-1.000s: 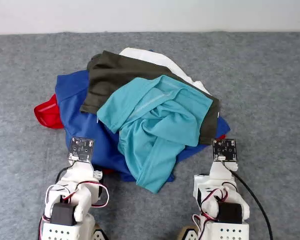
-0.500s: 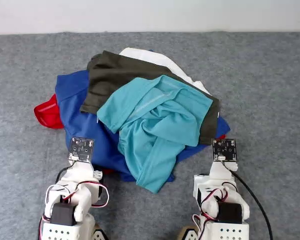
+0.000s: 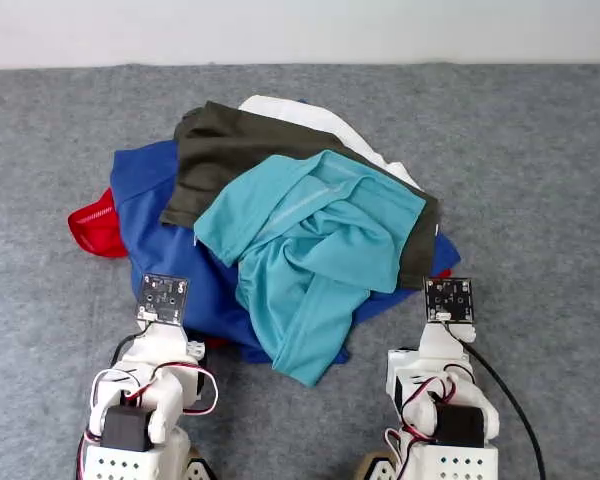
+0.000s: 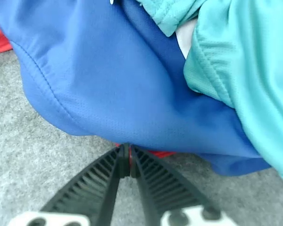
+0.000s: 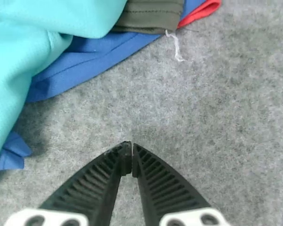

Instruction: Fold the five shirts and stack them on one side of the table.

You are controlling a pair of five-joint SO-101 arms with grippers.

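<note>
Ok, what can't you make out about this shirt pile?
White shirt: high view, mostly buried under the olive shirt.
Red shirt: high view, just an edge pokes out beneath the blue shirt.
Middle of the blue shirt: high view, covered by the teal shirt.
Left wrist view: the teal shirt is cut off by the picture's edge.

A: What lies under everything?
B: A flat grey desk (image 3: pixel 540 180) with a fuzzy, felt-like cover. It runs out past both sides of the high view. Close up, its nap is speckled light and dark.
A: And behind it?
B: A plain white wall (image 3: pixel 300 30), seen as a narrow band along the desk's far edge, meeting it in a straight line.
A: How is the light?
B: Soft and even. The shadows on the felt are faint, with blurred edges.
</note>
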